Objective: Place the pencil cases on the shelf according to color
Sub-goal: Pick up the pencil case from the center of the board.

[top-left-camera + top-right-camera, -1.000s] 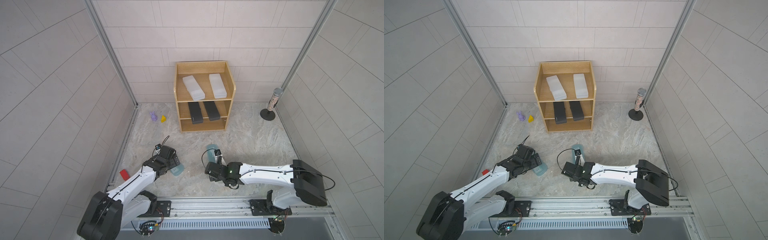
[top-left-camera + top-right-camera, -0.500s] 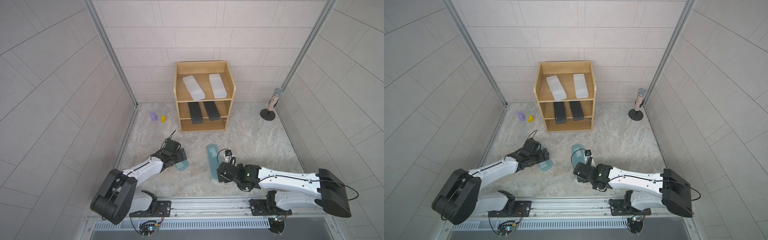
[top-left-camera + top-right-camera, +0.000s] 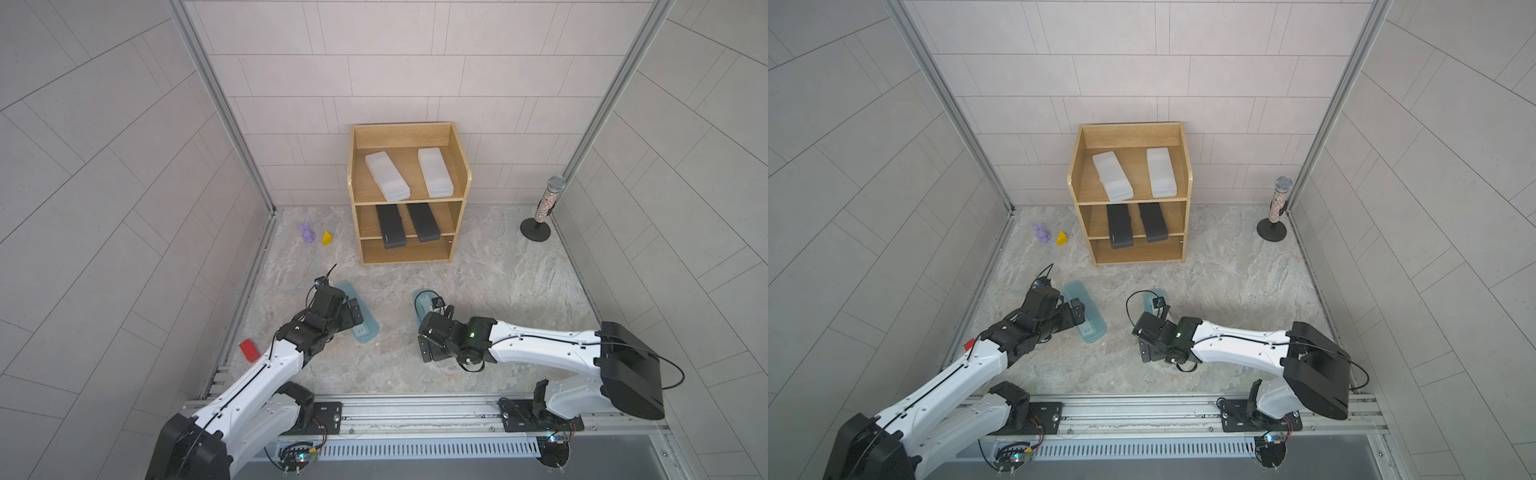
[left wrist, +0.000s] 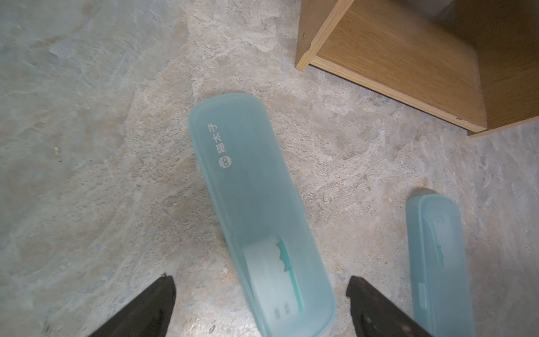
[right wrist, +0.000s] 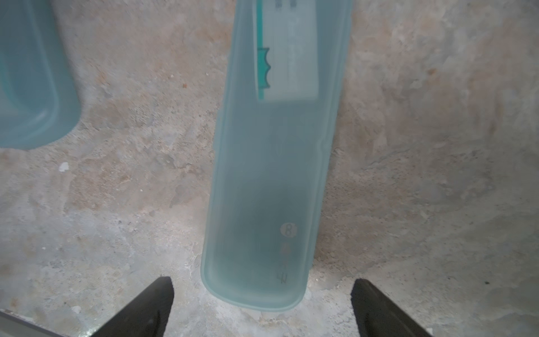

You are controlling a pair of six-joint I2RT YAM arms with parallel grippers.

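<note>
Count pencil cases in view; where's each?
6. Two white cases on the shelf's top tier, two black cases on its middle tier, two teal cases on the floor, one under the left end effector, one under the right end effector. None seem hidden.

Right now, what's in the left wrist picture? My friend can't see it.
A teal pencil case lies on the mottled tabletop between the open fingers of the left end effector. A second teal case lies nearby, with the wooden shelf beyond.
</note>
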